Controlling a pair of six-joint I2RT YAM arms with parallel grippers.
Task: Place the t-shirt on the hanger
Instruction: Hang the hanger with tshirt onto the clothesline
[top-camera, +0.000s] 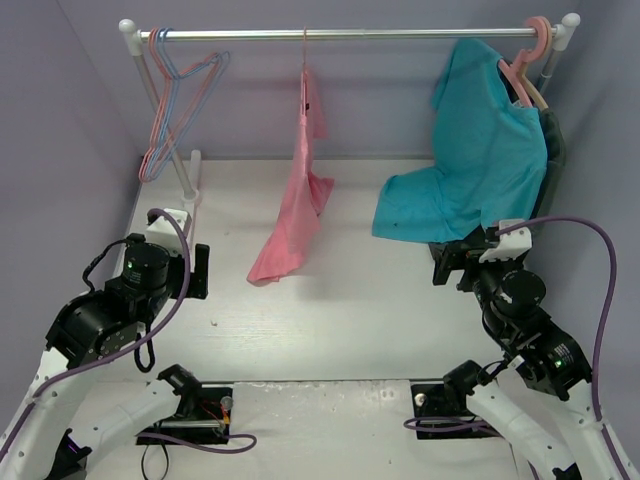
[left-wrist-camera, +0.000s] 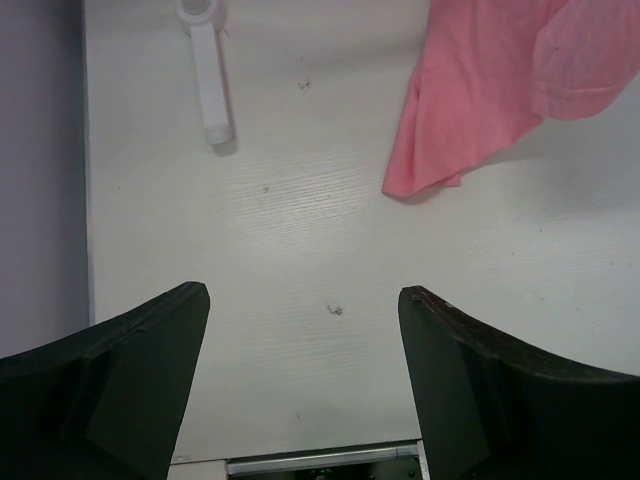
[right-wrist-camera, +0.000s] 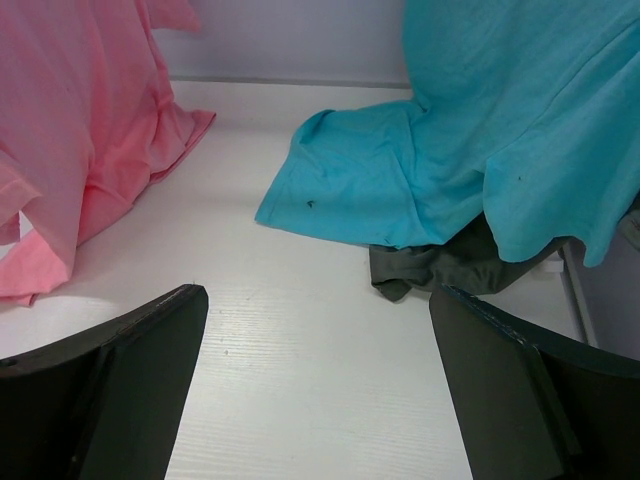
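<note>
The pink t-shirt (top-camera: 300, 195) hangs from the rail on a thin pink hanger (top-camera: 305, 55), whose hook is over the rail's middle; its lower end rests on the table. The shirt also shows in the left wrist view (left-wrist-camera: 490, 90) and in the right wrist view (right-wrist-camera: 80, 150). My left gripper (top-camera: 195, 270) is open and empty, high over the table left of the shirt; its fingers (left-wrist-camera: 130, 380) frame bare table. My right gripper (top-camera: 450, 265) is open and empty, right of the shirt, near the teal shirt's hem; its fingers (right-wrist-camera: 520, 390) frame bare table.
A teal t-shirt (top-camera: 480, 160) hangs on a thick pink hanger (top-camera: 530, 50) at the rail's right end, with dark cloth (right-wrist-camera: 450, 262) under it. Thin blue and pink hangers (top-camera: 175, 95) hang at the left end. The rack's white foot (left-wrist-camera: 208, 75) lies at the left.
</note>
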